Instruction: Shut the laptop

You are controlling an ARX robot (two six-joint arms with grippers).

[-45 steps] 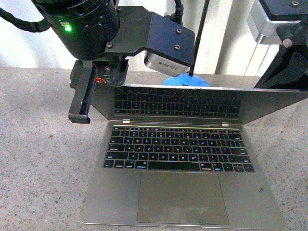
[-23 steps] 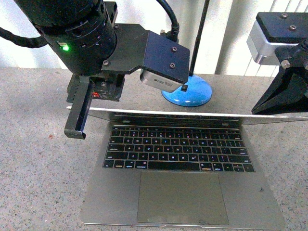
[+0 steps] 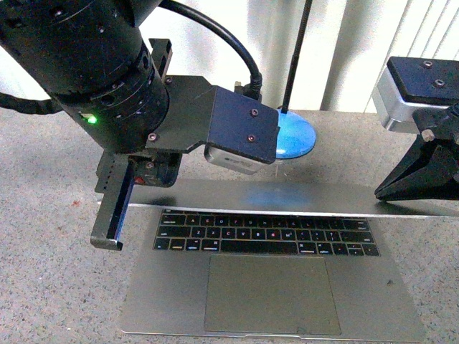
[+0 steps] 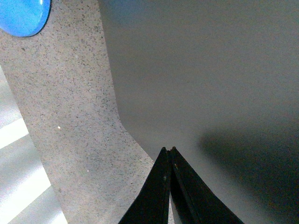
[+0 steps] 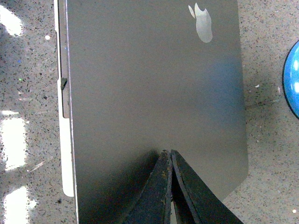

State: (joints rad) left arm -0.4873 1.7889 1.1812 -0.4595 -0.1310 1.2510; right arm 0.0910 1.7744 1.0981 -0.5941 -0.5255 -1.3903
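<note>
We see the laptop [image 3: 272, 294] on the speckled counter [image 3: 43, 287] at 6 o'clock in the front view. Its lid [image 3: 287, 197] is tipped far forward over the top of the keyboard [image 3: 265, 235]. Our left gripper [image 4: 169, 151] has its fingers pressed together, with the tips on the lid's back near the 9 o'clock corner. Our right gripper [image 5: 169, 155] is likewise pressed together, on the lid's 3 o'clock end, away from the apple logo [image 5: 202, 22]. A blue round base [image 3: 295, 137] sits at 12 o'clock behind the laptop.
</note>
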